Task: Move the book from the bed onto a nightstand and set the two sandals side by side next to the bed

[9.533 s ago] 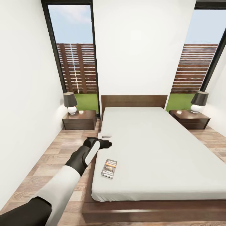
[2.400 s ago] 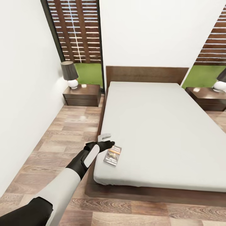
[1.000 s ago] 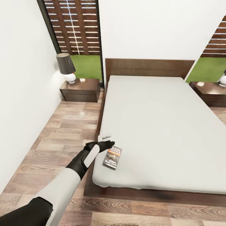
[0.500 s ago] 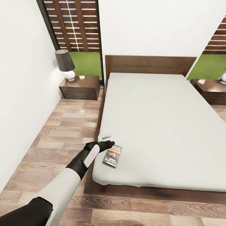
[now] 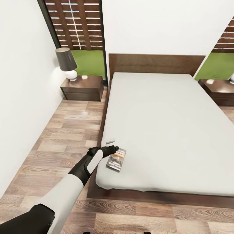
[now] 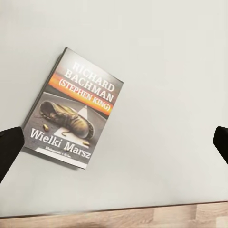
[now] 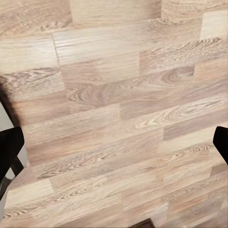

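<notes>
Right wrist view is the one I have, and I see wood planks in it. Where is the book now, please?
Observer: The book lies flat on the bed, close to the near corner on the robot's left.
Operator: Is the left arm near it?
Observer: Yes. The left gripper hovers just beside the book, over the mattress edge.
Operator: Does it hold the book?
Observer: No. In the left wrist view the fingers stand wide apart and the book lies free on the mattress.
Operator: Which nightstand is closer?
Observer: The nightstand with the lamp, on the book's side of the bed, by the headboard.
</notes>
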`<state>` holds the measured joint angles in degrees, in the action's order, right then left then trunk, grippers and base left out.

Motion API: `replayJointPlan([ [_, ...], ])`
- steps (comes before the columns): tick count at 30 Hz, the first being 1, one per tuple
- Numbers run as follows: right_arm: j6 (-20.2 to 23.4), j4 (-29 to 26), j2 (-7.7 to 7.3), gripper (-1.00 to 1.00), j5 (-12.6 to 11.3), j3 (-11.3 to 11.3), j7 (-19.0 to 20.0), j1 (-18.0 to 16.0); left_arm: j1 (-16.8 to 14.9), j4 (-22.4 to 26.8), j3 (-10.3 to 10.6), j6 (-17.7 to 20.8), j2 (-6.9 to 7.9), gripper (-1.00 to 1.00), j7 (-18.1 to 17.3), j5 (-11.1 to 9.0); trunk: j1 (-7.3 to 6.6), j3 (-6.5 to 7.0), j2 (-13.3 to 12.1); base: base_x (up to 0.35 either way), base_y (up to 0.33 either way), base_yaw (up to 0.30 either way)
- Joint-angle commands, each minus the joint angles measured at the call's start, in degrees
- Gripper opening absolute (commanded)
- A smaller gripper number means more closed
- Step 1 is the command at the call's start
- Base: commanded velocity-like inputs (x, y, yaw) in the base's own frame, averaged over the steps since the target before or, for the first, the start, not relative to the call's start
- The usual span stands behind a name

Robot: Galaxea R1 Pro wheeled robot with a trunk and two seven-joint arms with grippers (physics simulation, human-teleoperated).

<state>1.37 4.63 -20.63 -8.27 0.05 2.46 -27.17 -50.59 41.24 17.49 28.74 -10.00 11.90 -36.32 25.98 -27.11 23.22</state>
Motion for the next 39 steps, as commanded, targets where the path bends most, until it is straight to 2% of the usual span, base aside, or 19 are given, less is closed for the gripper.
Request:
replayJointPlan([
  [1, 0.03, 0.11, -0.02, 1.0, -0.54, 0.04, 0.26, -0.07, -0.03, 0.07, 0.09, 0.14, 0.0, 1.0, 0.52, -0.59, 0.03, -0.17, 0.1, 0.0, 0.0, 0.0],
  [21, 0.03, 0.11, -0.02, 1.0, -0.54, 0.04, 0.23, -0.07, -0.03, 0.15, 0.13, 0.16, 0.0, 1.0, 0.5, -0.59, 0.03, -1.98, 0.1, 0.052, -0.027, 0.0],
  [31, 0.03, 0.11, -0.02, 1.0, -0.54, 0.04, 0.24, -0.07, -0.03, 0.16, 0.09, 0.16, 0.0, 1.0, 0.49, -0.59, 0.03, -2.88, 0.1, 0.227, -0.001, 0.0],
  [39, 0.03, 0.11, -0.02, 1.0, -0.54, 0.04, 0.24, -0.07, -0.03, 0.16, 0.13, 0.13, 0.0, 1.0, 0.49, -0.59, 0.03, -3.6, 0.1, 0.037, 0.0, 0.0],
])
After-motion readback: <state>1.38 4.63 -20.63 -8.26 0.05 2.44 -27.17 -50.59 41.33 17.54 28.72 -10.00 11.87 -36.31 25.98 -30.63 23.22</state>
